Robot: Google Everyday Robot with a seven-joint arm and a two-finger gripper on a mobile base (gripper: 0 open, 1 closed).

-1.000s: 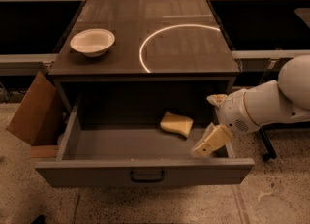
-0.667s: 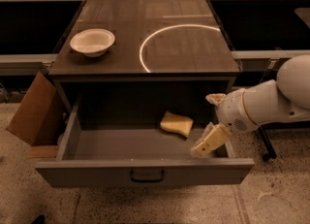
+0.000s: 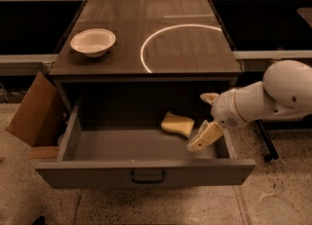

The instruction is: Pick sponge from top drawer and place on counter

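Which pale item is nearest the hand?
The sponge, lying in the top drawer just left of the hand; the bowl sits up on the counter.

Pale yellow sponge (image 3: pixel 178 124) is lying right of centre in the open top drawer (image 3: pixel 97 171), below the counter (image 3: pixel 190 58). The gripper (image 3: pixel 199 121) is hanging just beside it, fingers spread.

Chunky white rounded arm (image 3: pixel 287 92) sits up and right of the cream fingers (image 3: pixel 207 136); gripper (image 3: pixel 199 121) angled down-left, fingers spread wide apart.
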